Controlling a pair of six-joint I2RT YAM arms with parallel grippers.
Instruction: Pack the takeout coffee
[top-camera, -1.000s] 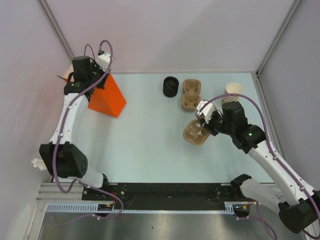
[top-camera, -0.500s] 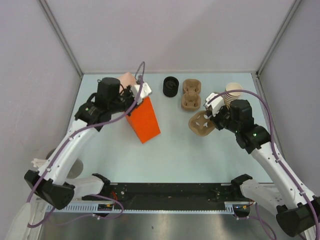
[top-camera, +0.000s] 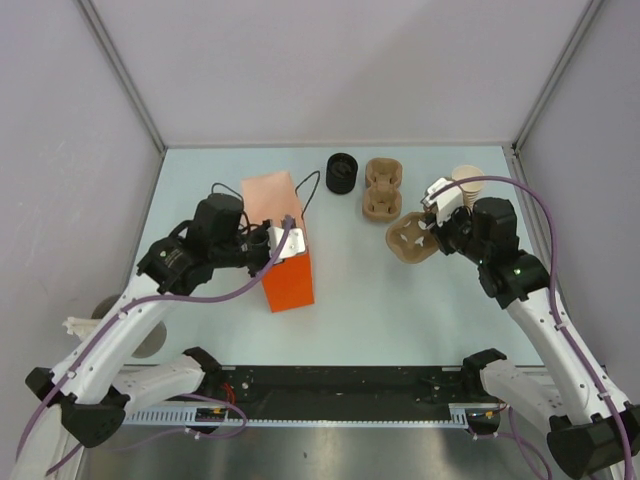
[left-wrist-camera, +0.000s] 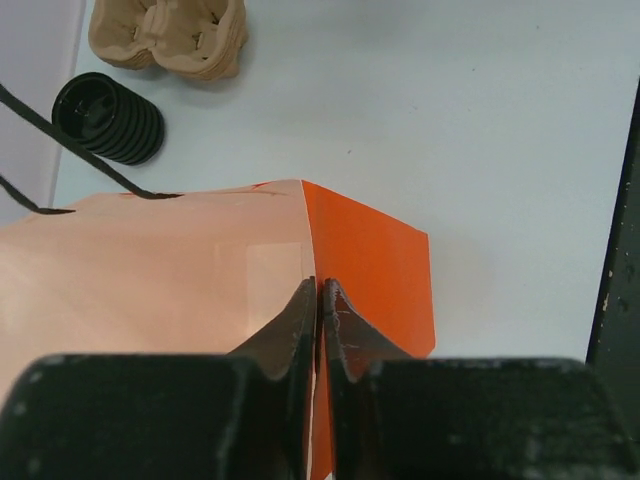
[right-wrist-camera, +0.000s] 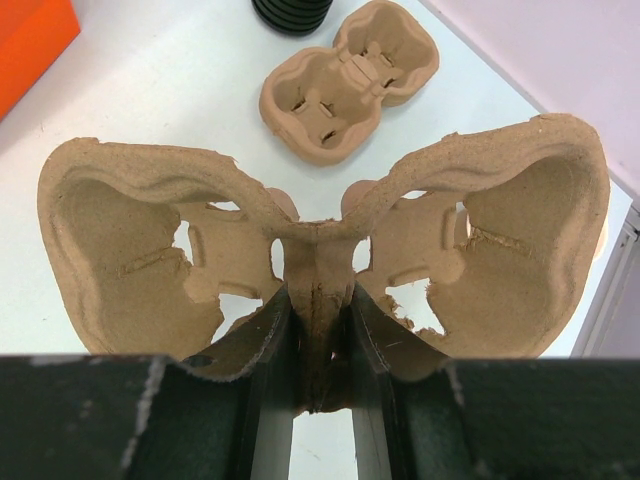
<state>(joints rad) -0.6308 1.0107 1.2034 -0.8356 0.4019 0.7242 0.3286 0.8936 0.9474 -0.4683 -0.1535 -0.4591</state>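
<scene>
Although both arms have something in hand, the packing itself looks barely begun. The left end effector (left-wrist-camera: 318, 290) is pinched together on a crease of the orange paper bag (top-camera: 288, 275), which sits left of centre on the worktop (top-camera: 350, 310) with its black cord handles trailing off the far side. Whether the bag's mouth is open cannot be told from these views. The right end effector (right-wrist-camera: 320, 305) is clamped on the middle rib of a moulded two-cup carrier (right-wrist-camera: 130, 230), with one well to each side of the fingers, and both wells are bare.

As for the takeout coffee, no single capped cup shows anywhere. The only cups in sight are the tan cup stack (top-camera: 466, 180) at the far right, just beyond the right arm, and the only lids are the black lid stack (top-camera: 342, 172) at the far middle of the worktop. Between them lie the spare carriers (top-camera: 381, 190), near the lids and well apart from the bag.

By my reading, bag and carrier are only being made ready – nothing is filled. What is left is nearly everything: take one cup off the stack, cap it with one lid, seat it in a carrier well, and get the loaded carrier into the bag
</scene>
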